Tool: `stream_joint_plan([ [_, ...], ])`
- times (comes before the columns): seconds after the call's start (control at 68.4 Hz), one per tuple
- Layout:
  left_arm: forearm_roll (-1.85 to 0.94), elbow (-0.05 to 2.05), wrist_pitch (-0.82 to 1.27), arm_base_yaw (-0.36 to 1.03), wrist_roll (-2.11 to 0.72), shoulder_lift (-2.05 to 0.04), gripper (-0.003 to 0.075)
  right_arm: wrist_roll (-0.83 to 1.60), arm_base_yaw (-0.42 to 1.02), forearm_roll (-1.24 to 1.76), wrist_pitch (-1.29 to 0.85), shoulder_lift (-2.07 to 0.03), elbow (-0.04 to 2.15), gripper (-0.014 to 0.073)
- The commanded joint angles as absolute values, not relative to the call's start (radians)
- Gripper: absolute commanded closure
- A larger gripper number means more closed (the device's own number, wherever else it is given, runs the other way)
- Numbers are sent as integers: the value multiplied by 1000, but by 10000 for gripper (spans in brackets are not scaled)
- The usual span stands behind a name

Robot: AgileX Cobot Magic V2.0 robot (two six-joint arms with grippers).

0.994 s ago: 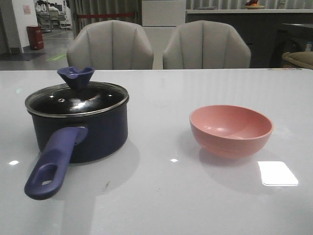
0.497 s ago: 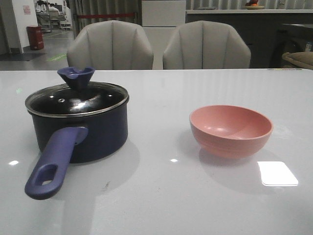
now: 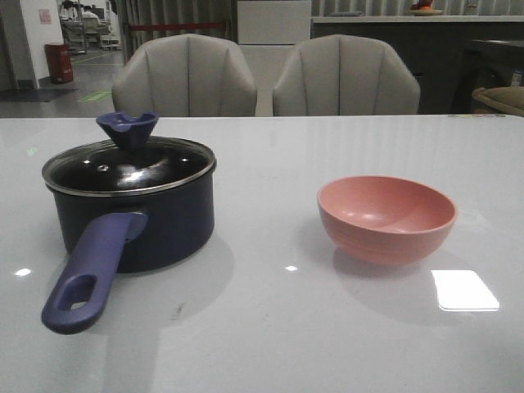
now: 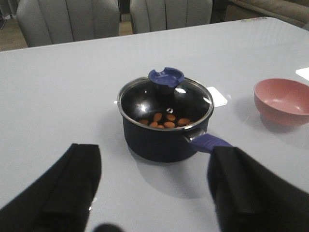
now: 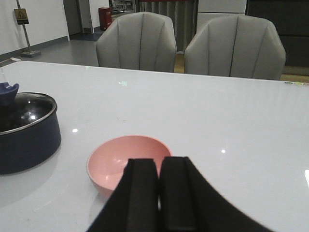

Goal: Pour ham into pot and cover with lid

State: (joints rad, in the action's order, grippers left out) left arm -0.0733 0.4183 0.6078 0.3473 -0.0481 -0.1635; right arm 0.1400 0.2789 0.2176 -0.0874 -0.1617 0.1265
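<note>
Front view: the navy saucepan point(image 3: 135, 217) stands on the left half of the white table point(image 3: 270, 336), its purple-blue handle point(image 3: 88, 274) reaching toward the near edge and slightly left, the hole at its end plain to see. The glass lid point(image 3: 128, 166) sits flat on the pot's rim, closing it all the way round, with its flared dark blue knob point(image 3: 127, 128) upright near the far side. To the right, well apart from the pot, the pink bowl point(image 3: 386, 218) rests upright and shows a bare inside. Two grey chairs point(image 3: 266, 75) stand behind the far edge of the table. Neither arm shows in this view.

In the left wrist view the ham point(image 4: 164, 120) is visible through the glass: a handful of small orange chunks lying on the pot's floor, under the lid. The left gripper point(image 4: 154, 191) hangs above the table on the near side of the pot, its two dark fingers point(image 4: 75, 176) spread wide with nothing between them and touching neither pot nor handle.

In the right wrist view the right gripper point(image 5: 159, 193) sits just near of the pink bowl, above the table. Its fingers point(image 5: 142, 191) are pressed together with only a thin seam between them, gripping nothing.
</note>
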Motion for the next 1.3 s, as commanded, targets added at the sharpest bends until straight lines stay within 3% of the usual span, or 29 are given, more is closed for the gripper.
stream_joint_plan([
  [0.0,-75,420,499,354,-46,-173,463,144,280,216,-11,-168,154,432],
  [0.015,-75,419,498,354,-46,-173,463,144,280,216,-11,-168,154,432],
  [0.029,-75,418,491,354,-46,-173,552,144,280,216,-11,-168,154,432],
  [0.044,-75,418,491,354,-46,-173,552,144,280,216,-11,-168,154,432],
  [0.058,-75,416,482,354,-46,-173,618,144,280,216,-11,-168,154,432],
  [0.146,-73,415,476,354,-46,-173,576,144,280,216,-11,-168,154,432],
  [0.716,-63,398,459,349,-46,-173,589,144,280,216,-11,-168,154,432],
  [1.038,-51,132,47,105,-33,-95,608,144,280,216,-11,-168,154,432],
  [1.286,-26,-27,-102,84,-33,12,608,144,280,216,-11,-168,154,432],
])
